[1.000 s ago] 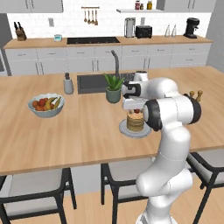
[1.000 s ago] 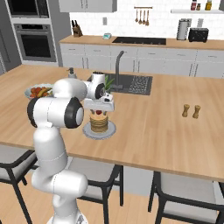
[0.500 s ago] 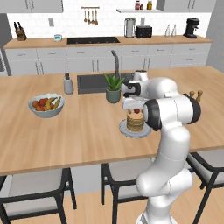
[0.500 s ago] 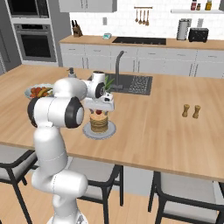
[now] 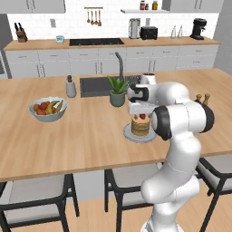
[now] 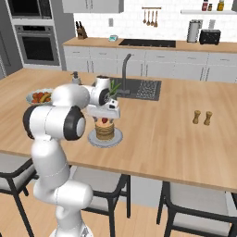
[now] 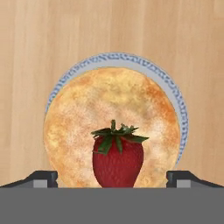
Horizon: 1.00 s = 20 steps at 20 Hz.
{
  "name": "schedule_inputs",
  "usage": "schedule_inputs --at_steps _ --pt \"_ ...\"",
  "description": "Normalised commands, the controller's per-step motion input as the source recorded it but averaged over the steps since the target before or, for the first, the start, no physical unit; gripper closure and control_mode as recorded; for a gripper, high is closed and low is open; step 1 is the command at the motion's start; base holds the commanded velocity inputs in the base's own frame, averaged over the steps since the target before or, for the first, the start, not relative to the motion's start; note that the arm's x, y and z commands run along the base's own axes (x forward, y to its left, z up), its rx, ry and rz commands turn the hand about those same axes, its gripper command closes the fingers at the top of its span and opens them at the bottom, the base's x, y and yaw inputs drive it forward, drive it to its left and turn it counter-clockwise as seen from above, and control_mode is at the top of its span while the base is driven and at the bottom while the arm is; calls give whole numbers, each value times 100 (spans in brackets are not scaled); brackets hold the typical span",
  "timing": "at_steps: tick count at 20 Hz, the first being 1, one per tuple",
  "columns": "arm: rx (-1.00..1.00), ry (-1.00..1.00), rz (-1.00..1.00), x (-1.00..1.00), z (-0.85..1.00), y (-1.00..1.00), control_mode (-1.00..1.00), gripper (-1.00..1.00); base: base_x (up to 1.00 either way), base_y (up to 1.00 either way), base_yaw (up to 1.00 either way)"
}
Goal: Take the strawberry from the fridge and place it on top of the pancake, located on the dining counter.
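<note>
The strawberry (image 7: 117, 159) lies on its side on top of the pancake (image 7: 109, 118), a tan stack on a small grey plate (image 7: 173, 94). My gripper (image 7: 113, 178) hangs just over it, open, with one fingertip far out on each side and neither touching the fruit. From the base views, the gripper (image 5: 138, 110) (image 6: 105, 113) points down over the strawberry (image 5: 143, 116) (image 6: 104, 121) and pancake (image 5: 140, 128) (image 6: 104, 132) on the dining counter (image 5: 90, 136) (image 6: 162, 139). The fridge is out of view.
A grey fruit bowl (image 5: 47, 108) (image 6: 39, 96) sits to the left on the counter. Behind the plate are a potted plant (image 5: 117, 90) and the sink (image 5: 97, 86) (image 6: 139, 88). Two small shakers (image 5: 203, 98) (image 6: 202, 117) stand to the right. Chairs (image 5: 38, 195) line the near edge.
The fingers have drawn a little further apart beside the strawberry. The arm has shifted slightly; the strawberry and the pancake have stayed in place.
</note>
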Motion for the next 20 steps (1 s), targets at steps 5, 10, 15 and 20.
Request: schedule_inputs --at_steps 5,10,15,20 --pt "0 -13 0 -9 0 0 -100 -100 0 0 0" --pt "-1 -25 0 -43 34 0 -100 -100 0 0 0" --pt "-1 -32 0 -55 78 1 -100 -100 0 0 0" --pt "0 -9 0 -79 87 4 -100 -100 0 0 0"
